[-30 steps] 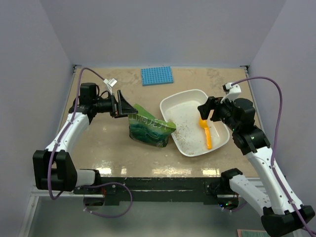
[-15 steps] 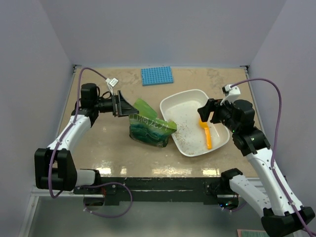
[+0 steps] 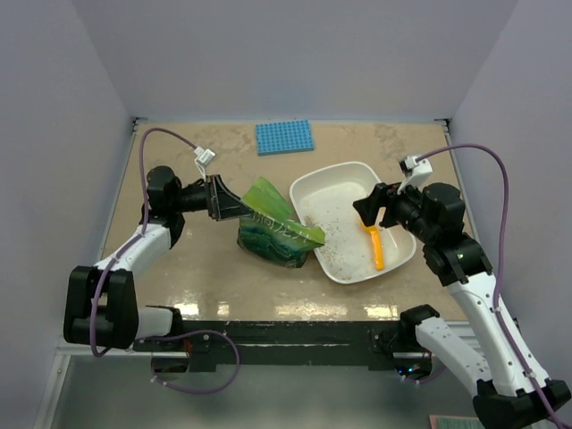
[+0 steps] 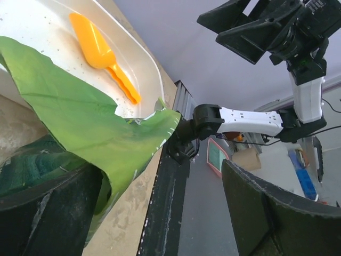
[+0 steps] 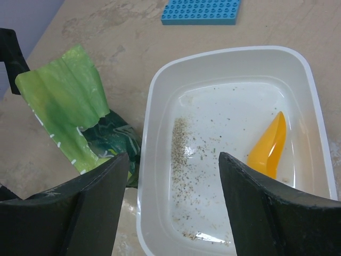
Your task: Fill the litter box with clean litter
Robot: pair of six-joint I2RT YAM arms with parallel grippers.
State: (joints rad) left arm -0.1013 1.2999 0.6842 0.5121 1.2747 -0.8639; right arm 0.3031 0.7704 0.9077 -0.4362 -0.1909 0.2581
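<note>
While the left pincer (image 3: 228, 201) stands wide at the upper flap of the green litter bag (image 3: 273, 234), nothing is clamped. In the left wrist view the foil lies against one finger only. Risk 1: if it closes on that thin flap alone, the foil may slip or tear, and the bag may drop when lifted.

The bag sits on the desk just beside the left wall of the litter box (image 3: 332, 170), with its torn flap reaching over the rim. Risk 2: if the bag tips from this spot with its mouth low, the pour lands on the desk short of the rim. I can't see how full the bag is, so the weight shift is unknown.

The box sits right of centre. The clean litter (image 5: 180, 141) in it is only a thin scatter along the left half of the floor, so most of the fill is yet to do.

Risk 3: the orange scoop (image 3: 373, 243) lies inside the box on the right and would get buried if the pour runs that far.

The right pincer (image 3: 366, 207) hovers over the box, jaws apart and empty. Risk 4: it sits in the pour path, so granules could hit it, or the bag could clip it as it swings over. If it doesn't brace the box, a nudge from the bag could slide the tub.
</note>
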